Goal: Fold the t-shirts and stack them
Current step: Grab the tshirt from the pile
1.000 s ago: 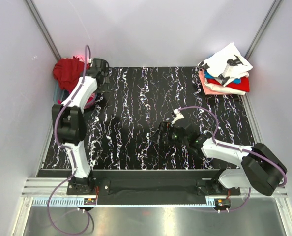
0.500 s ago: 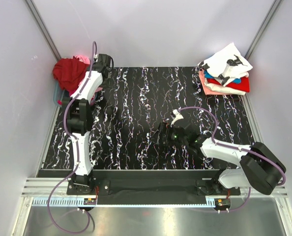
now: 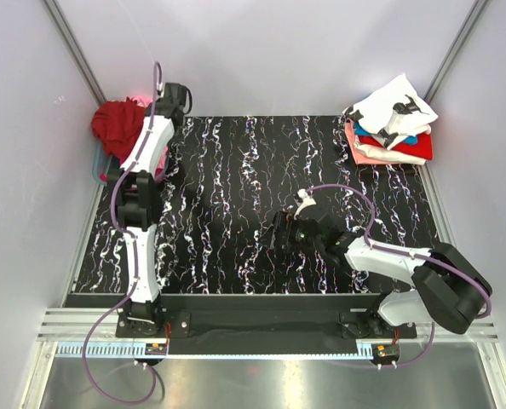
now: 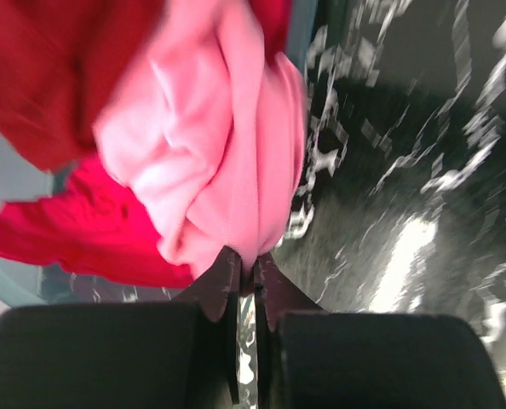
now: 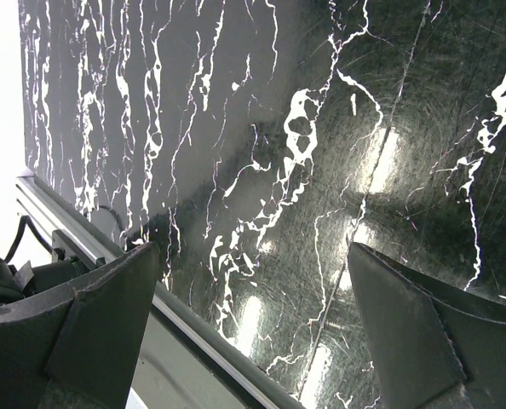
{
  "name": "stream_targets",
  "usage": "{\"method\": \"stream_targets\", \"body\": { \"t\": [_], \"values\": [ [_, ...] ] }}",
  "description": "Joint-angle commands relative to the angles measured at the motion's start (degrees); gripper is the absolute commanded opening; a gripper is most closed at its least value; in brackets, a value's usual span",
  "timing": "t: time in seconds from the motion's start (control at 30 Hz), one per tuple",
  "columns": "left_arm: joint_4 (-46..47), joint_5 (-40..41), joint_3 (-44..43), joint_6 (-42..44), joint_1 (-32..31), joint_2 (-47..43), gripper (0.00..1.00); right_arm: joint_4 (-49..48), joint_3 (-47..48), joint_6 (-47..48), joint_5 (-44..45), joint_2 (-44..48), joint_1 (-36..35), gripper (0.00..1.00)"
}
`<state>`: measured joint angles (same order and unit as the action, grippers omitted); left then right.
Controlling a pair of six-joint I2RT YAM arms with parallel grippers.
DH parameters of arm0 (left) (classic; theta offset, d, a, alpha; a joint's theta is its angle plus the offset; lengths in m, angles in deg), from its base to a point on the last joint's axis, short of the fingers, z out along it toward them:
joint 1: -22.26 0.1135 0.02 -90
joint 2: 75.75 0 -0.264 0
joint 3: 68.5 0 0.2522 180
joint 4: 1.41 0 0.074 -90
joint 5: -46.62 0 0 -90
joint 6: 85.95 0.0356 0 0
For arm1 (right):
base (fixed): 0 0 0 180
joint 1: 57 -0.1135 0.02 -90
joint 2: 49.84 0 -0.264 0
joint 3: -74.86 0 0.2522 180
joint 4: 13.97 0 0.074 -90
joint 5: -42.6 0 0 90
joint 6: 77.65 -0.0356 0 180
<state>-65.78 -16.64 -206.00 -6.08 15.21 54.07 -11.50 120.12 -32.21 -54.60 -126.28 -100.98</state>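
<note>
Bench: my bench (image 3: 236, 179) is a black slab veined with white, glossy enough to throw back the lamps.
Room: pale walls (image 3: 261, 51) close it in on three sides. Metal posts (image 3: 70, 43) slant up at the far corners, and a silver rail (image 3: 261, 345) runs along the near edge by my bases.
Bin: a pale blue bin (image 3: 98, 162) sits at the bench's far left edge, heaped with unfolded shirts.
Heap: the dark red shirt (image 3: 117, 121) lies on top. The magenta shirt (image 4: 83, 243) is lower down, and the pink shirt (image 4: 223, 145) is bunched on the bench side.
Left hand: my left hand (image 4: 246, 260) is stretched out to the far left corner, at the bin's edge. It is clenched, jaws all but meeting, on a fold of the pink shirt. The cloth bunches up straight off my fingertips and presses against the dark red shirt.
Doubt: the left wrist view is blurred, so I cannot tell whether the pink shirt is lifted free of the heap.
Stack: the stack (image 3: 389, 136) is in the far right corner of the bench. The salmon shirt (image 3: 372, 155) is at the bottom, with the red shirt (image 3: 421, 147) and the blue shirt (image 3: 409, 139) between. The white shirt (image 3: 398, 104) with black print lies crooked on top.
Right hand: my right hand (image 5: 253, 251) is low over the bench, right of centre, pointing left. It is released, jaws spread wide, with only veined surface between the fingers. It is well apart from both bin and stack.
</note>
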Motion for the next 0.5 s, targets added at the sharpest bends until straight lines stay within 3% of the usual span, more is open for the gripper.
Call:
{"method": "stream_targets", "body": {
  "t": [0.0,0.13,0.2,0.37,0.47],
  "values": [
    [0.78,-0.99,-10.09,-0.77,0.37,-7.9,0.0,-1.54,2.59,0.79,-1.06,-1.16,-0.57,1.0],
    [0.51,-4.4,-19.59,-2.26,0.37,-16.77,0.0,-1.63,2.95,0.96,-1.5,-1.78,-0.57,1.0],
    [2.61,-12.47,-21.19,-2.88,0.2,-23.62,0.0,-2.24,2.34,1.14,-1.41,-1.26,-0.57,1.0],
    [17.28,-35.73,-10.49,-5.42,-1.12,-44.07,0.0,-6.27,-2.32,0.7,2.0,6.38,-0.57,1.0],
    [21.34,-40.79,-1.17,-8.5,-1.04,-52.81,0.0,-8.39,-7.15,0.0,5.51,13.85,-0.57,1.0]
  ]
}}
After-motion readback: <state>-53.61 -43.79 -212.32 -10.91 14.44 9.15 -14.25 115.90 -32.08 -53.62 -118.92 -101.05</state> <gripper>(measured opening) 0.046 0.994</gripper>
